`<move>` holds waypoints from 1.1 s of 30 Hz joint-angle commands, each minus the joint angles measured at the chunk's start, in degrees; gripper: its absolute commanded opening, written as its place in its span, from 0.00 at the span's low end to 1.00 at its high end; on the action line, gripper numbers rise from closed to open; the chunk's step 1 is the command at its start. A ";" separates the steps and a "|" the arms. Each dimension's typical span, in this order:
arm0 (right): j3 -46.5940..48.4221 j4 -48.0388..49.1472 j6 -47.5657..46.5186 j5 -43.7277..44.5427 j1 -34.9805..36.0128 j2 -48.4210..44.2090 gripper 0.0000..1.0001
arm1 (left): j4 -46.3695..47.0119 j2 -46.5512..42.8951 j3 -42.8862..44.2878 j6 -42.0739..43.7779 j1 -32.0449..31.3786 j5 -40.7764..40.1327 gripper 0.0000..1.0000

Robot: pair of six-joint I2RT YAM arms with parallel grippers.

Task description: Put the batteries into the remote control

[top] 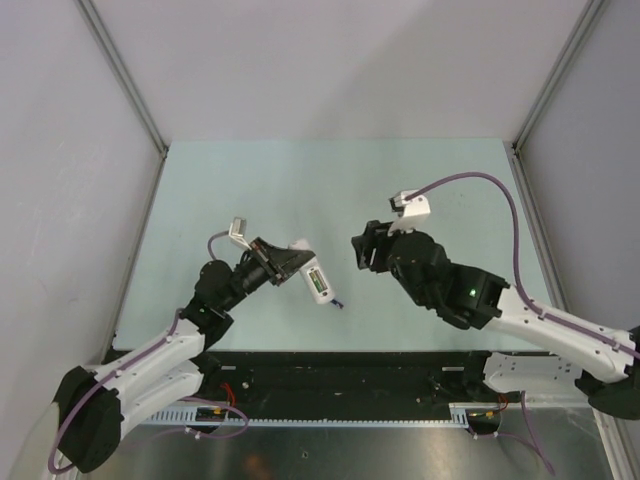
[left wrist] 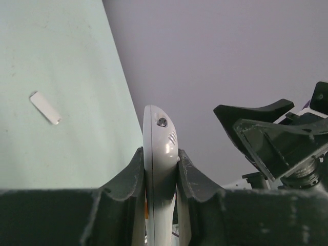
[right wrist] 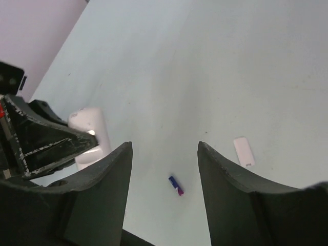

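Observation:
My left gripper (top: pixel 296 266) is shut on the white remote control (top: pixel 318 282) and holds it edge-on above the table. In the left wrist view the fingers (left wrist: pixel 136 169) clamp both faces of the remote (left wrist: pixel 160 128). A green patch shows on the remote's upward face; I cannot tell whether it is the green battery or the display. The purple-blue battery (top: pixel 338 303) lies on the table just past the remote's end, and shows between my right fingers (right wrist: pixel 176 185). My right gripper (top: pixel 358 250) is open and empty above the table, right of the remote (right wrist: pixel 89 136).
A small white battery cover (right wrist: pixel 244 151) lies flat on the pale green table (top: pixel 450 180); it also shows in the left wrist view (left wrist: pixel 45 107). Grey walls enclose the table on three sides.

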 commanded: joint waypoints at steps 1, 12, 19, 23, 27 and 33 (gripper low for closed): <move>-4.88 -2.19 3.90 -1.45 -3.50 -2.87 0.56 | 2.20 -1.48 -1.06 1.98 0.06 -0.56 0.00; -14.56 8.27 3.82 -17.72 -3.08 19.52 0.59 | -0.52 -15.45 -6.33 2.60 0.76 2.69 0.00; -13.16 14.86 1.19 -23.16 -5.00 27.70 0.59 | -3.78 -21.88 -6.51 3.30 1.64 4.62 0.00; -10.52 15.92 -2.94 -26.77 -5.71 30.69 0.59 | -4.04 -23.02 -6.07 3.39 1.64 5.50 0.00; -7.97 15.48 -7.33 -29.24 -5.97 34.12 0.57 | -4.13 -23.81 -6.07 3.56 1.64 5.41 0.00; -5.51 13.28 -10.94 -26.87 -6.32 37.82 0.46 | -4.22 -24.17 -6.51 3.74 1.64 5.24 0.00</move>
